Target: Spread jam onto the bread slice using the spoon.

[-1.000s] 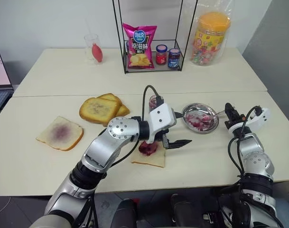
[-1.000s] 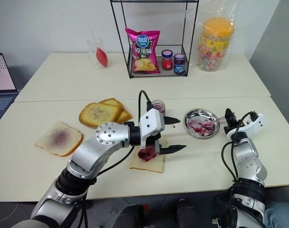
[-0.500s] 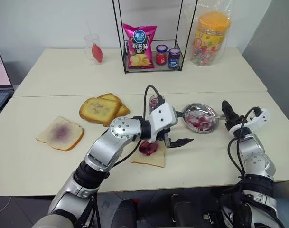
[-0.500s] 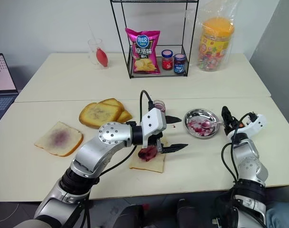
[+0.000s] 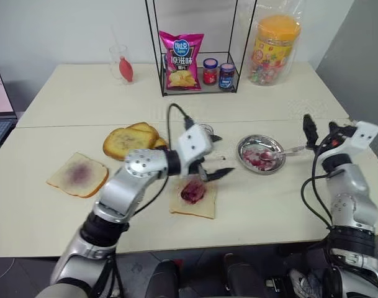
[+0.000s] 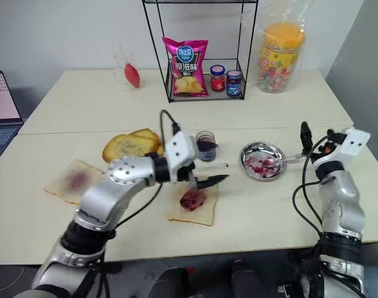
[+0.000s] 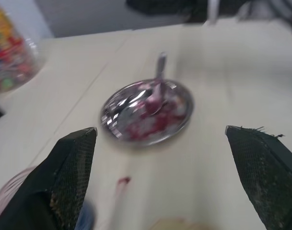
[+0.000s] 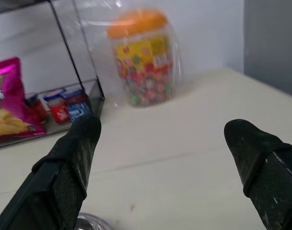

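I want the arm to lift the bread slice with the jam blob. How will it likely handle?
The bread slice looks soft and untoasted, so it would probably sag if lifted by one edge. It seems light and may slide when pushed. The jam heaped at its centre could smear a gripper.

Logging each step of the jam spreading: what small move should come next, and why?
Probably pull both arms clear. The spoon lies in the metal dish, both grippers, left and right, are open and empty, and jam already sits on the bread slice.

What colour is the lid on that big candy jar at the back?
Orange; the candy jar shows it best in the right wrist view.
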